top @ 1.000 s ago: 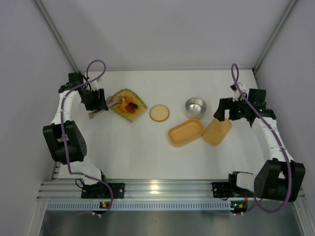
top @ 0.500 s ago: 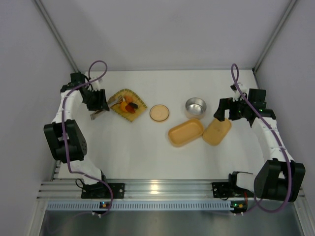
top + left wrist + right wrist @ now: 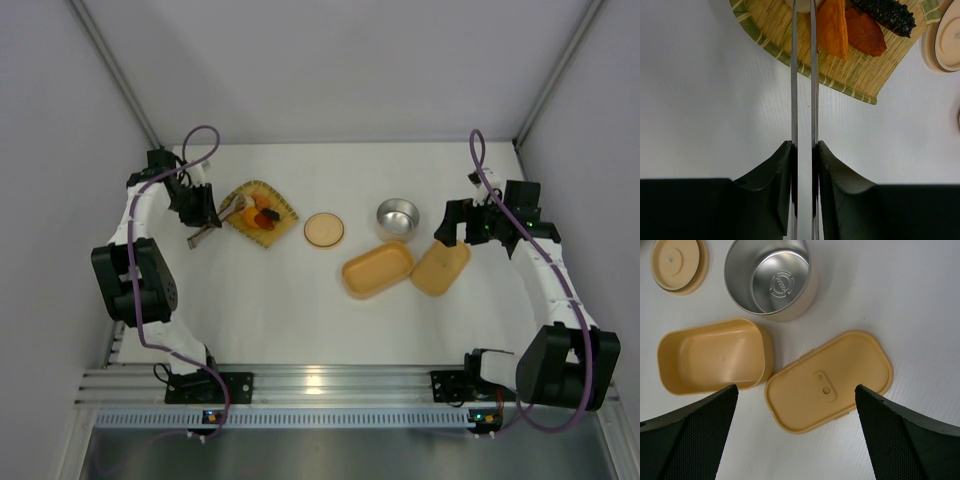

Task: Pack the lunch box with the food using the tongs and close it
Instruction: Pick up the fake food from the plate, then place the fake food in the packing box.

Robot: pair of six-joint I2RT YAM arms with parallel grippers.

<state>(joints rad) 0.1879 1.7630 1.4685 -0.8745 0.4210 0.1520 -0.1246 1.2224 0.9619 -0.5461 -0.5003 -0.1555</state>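
Observation:
My left gripper [image 3: 803, 150] is shut on the tongs [image 3: 803, 90], whose two thin silver arms are squeezed nearly parallel. Their tips reach onto the woven tray [image 3: 855, 75] beside the food: an orange piece [image 3: 832, 25], a red piece [image 3: 865, 32] and a dark piece [image 3: 885, 12]. From above, the left gripper [image 3: 200, 207] sits just left of that tray [image 3: 283, 212]. The open lunch box [image 3: 378, 269] lies mid-table, empty [image 3: 710, 357], with its flat lid [image 3: 830, 380] beside it. My right gripper [image 3: 795, 390] hangs open over the lid, holding nothing.
A round steel bowl [image 3: 397, 217] stands just behind the lunch box, and its round tan lid [image 3: 324, 229] lies between the tray and the box. Grey walls close in the table at the left, right and back.
The left gripper's jaws have closed further, pressing the tong arms together. The left arm has shifted slightly towards the tray. The right arm has not moved.

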